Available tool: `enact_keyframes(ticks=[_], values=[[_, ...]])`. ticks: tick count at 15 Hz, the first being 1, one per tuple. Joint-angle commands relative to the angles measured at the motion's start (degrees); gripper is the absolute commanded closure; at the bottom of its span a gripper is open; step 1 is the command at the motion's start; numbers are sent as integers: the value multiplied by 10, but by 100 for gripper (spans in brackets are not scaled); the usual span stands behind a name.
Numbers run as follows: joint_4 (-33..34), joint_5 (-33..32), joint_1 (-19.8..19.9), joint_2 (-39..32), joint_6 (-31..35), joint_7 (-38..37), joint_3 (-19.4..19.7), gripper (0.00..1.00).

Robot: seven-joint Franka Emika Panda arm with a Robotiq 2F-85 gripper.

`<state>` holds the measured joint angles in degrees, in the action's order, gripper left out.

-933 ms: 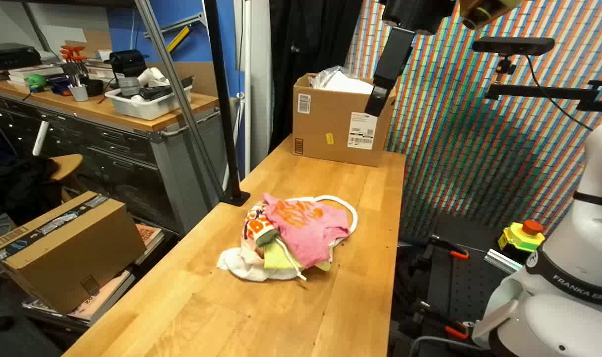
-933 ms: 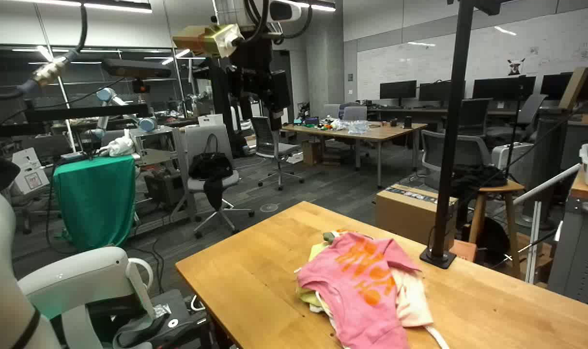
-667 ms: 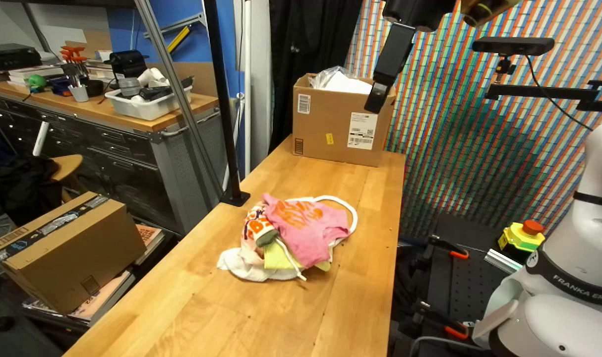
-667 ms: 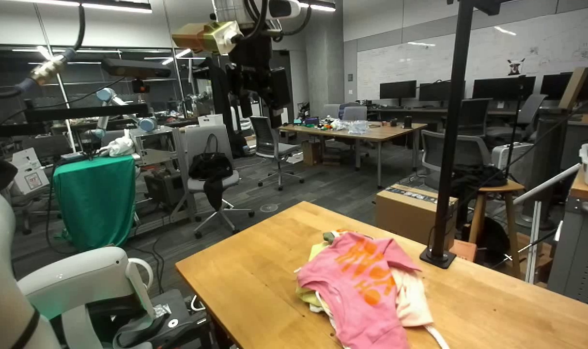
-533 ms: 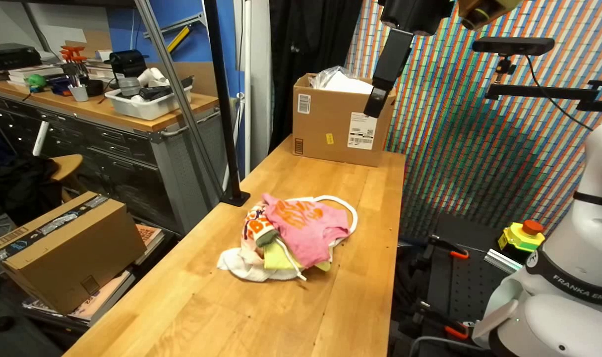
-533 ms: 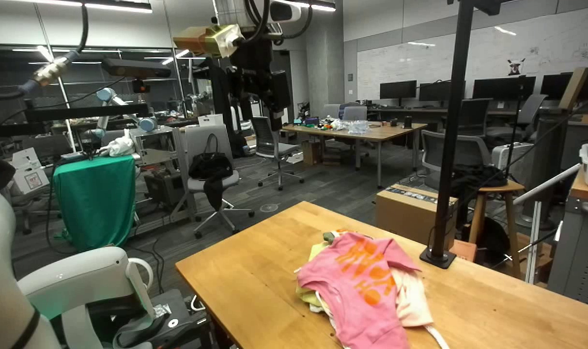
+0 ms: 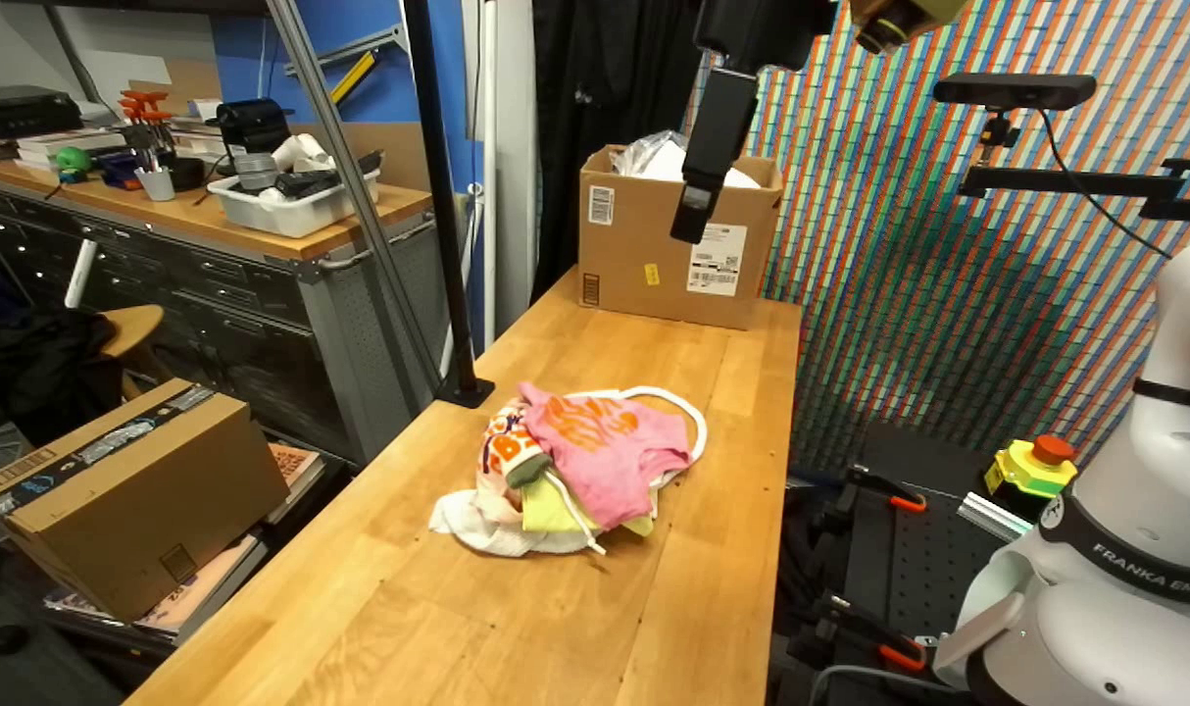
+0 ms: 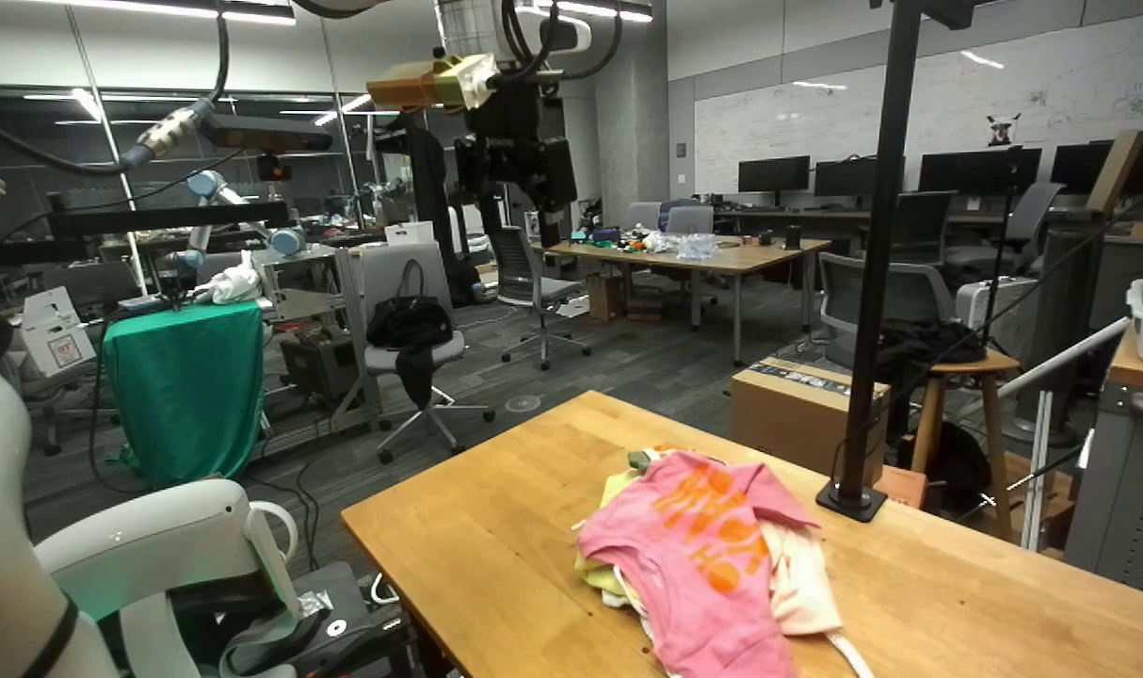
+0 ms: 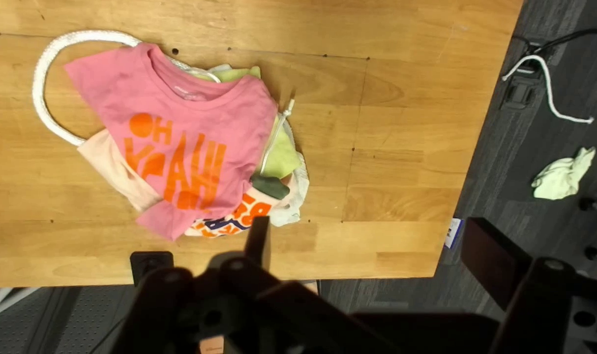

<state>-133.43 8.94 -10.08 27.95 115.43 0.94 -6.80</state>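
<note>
My gripper [image 9: 370, 233] is high above the table [image 9: 402, 147], jaws wide apart and nothing between them. In an exterior view only one of its dark fingers [image 7: 718, 127] hangs into the picture. Below lies a heap of cloth, apart from the gripper. On top is a pink shirt [image 9: 190, 118] with orange lettering, seen in both exterior views too. From under it show a yellow-green cloth [image 9: 283, 157], a patterned garment [image 9: 249, 209], a peach piece [image 9: 116, 169] and a white cloth [image 7: 497, 534]. A thick white rope [image 9: 40, 83] loops out of the heap.
A cardboard box [image 7: 644, 245] with plastic in it stands at one table end. A black post [image 8: 873, 264] rises from the table's edge near the heap. Past the table, a pale cloth [image 9: 564, 174] and a white cord [image 9: 549, 88] appear in the wrist view.
The gripper has shifted sideways through the air, leftward in an exterior view and rightward from the opposite camera. It has stayed wide apart. The clothes lie as before.
</note>
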Motion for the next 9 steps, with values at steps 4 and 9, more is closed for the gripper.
enact_keyframes(ticks=[4, 9], values=[[71, -43, 2, -117, 74, 19, -19, 0], [59, -52, 1, -197, 137, 50, -17, 0]])
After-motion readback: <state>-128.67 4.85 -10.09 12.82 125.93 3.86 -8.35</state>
